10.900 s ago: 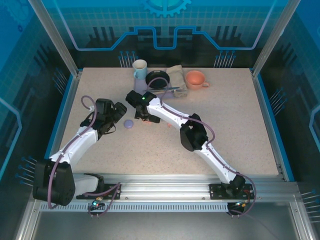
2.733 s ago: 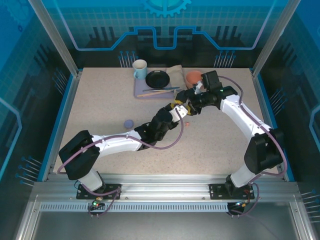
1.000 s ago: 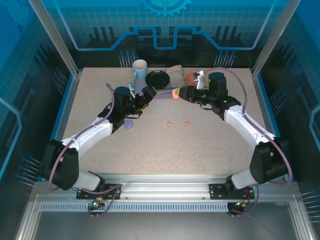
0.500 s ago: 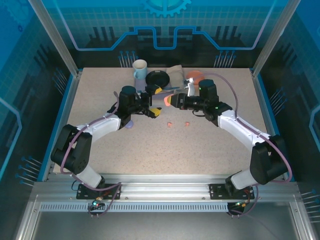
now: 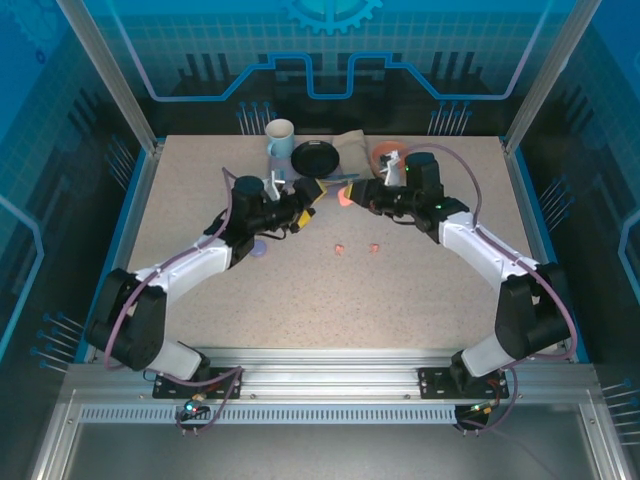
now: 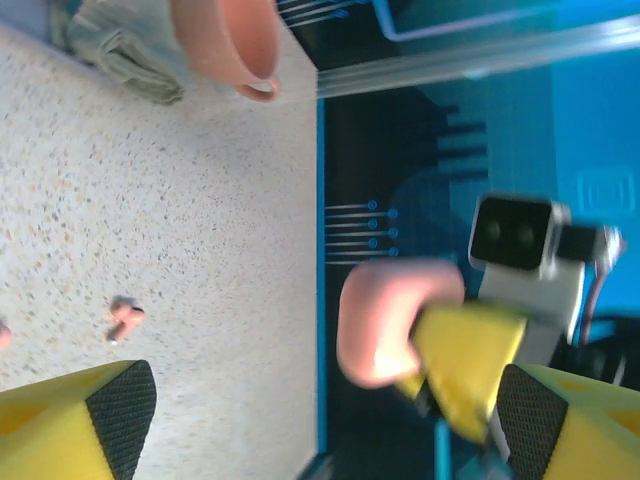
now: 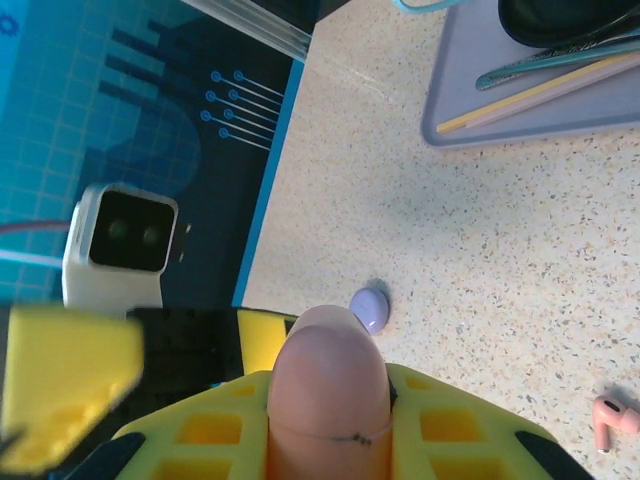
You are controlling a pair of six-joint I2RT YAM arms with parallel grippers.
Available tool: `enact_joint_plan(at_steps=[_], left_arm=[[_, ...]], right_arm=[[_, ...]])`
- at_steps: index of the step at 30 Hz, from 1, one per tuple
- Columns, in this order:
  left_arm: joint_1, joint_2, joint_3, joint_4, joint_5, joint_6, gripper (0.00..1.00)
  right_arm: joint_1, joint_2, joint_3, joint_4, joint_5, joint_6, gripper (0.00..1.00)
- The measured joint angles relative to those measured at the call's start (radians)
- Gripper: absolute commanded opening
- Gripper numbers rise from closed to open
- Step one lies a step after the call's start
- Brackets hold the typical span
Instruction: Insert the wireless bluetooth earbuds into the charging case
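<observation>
My right gripper (image 7: 330,410) is shut on a closed salmon-pink charging case (image 7: 328,365), held above the table behind its centre (image 5: 346,196). My left gripper (image 5: 306,196) faces it from the left with its jaws open. In the left wrist view the pink case (image 6: 395,318) hangs ahead between its black pads (image 6: 122,400), untouched. Two salmon-pink earbuds (image 5: 340,247) (image 5: 375,246) lie loose on the table in front of both grippers; one earbud (image 7: 612,418) shows in the right wrist view, both earbuds (image 6: 125,318) in the left. A closed lilac case (image 7: 369,307) lies on the table under the left arm (image 5: 258,249).
At the back stand a lilac tray (image 5: 282,185) with a black bowl (image 5: 315,157) and chopsticks, a pale mug (image 5: 280,136), a folded cloth (image 5: 352,150) and a salmon cup (image 5: 385,152). Blue walls close off the table's sides.
Both grippers have shifted toward the back of the table and now face each other more closely. The left jaws have narrowed a little. The right gripper now holds the pink case.
</observation>
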Motion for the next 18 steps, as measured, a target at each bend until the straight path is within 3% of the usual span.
enact_joint_plan(at_steps=[8, 18], left_arm=[[0.0, 0.016, -0.031, 0.116, 0.095, 0.196, 0.7], [0.0, 0.134, -0.018, 0.373, 0.133, 0.088, 0.66]], right_arm=[[-0.027, 0.011, 0.037, 0.001, -0.11, 0.158, 0.0], [-0.027, 0.037, 0.038, 0.071, -0.185, 0.307, 0.0]])
